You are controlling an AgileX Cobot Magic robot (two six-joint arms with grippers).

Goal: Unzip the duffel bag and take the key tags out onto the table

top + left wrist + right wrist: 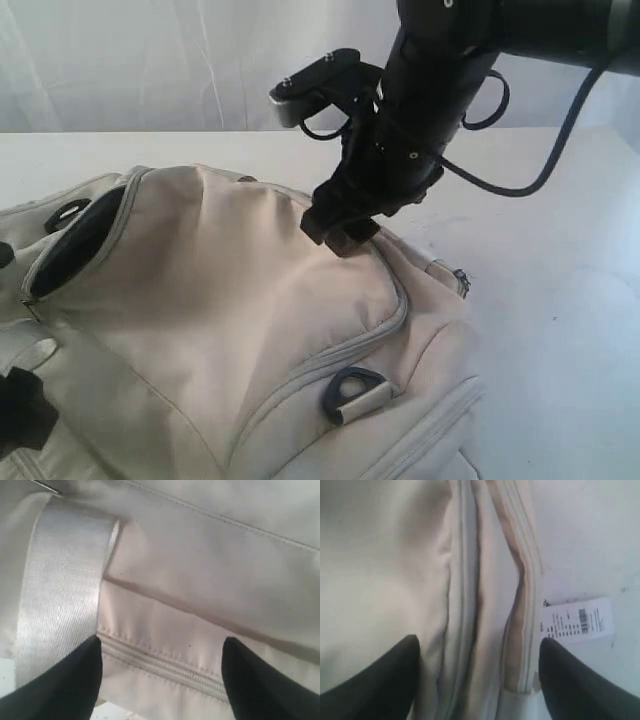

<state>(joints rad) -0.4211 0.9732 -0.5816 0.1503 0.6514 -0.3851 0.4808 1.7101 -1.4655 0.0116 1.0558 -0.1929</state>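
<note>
The cream duffel bag lies on the white table and fills the lower left of the exterior view. Near its left end a zipped slot gapes and shows dark lining. My right gripper rests on the bag's top ridge; in the right wrist view it stands open astride folded fabric and a grey zipper. My left gripper is open too, its black fingertips either side of a closed zipper, beside a pale webbing strap. The key tags are hidden.
A dark metal ring with a webbing loop sits on the bag's near side. A white printed label lies on the table beside the bag's end. A black cable hangs from the right arm. A black shape sits at the lower left edge.
</note>
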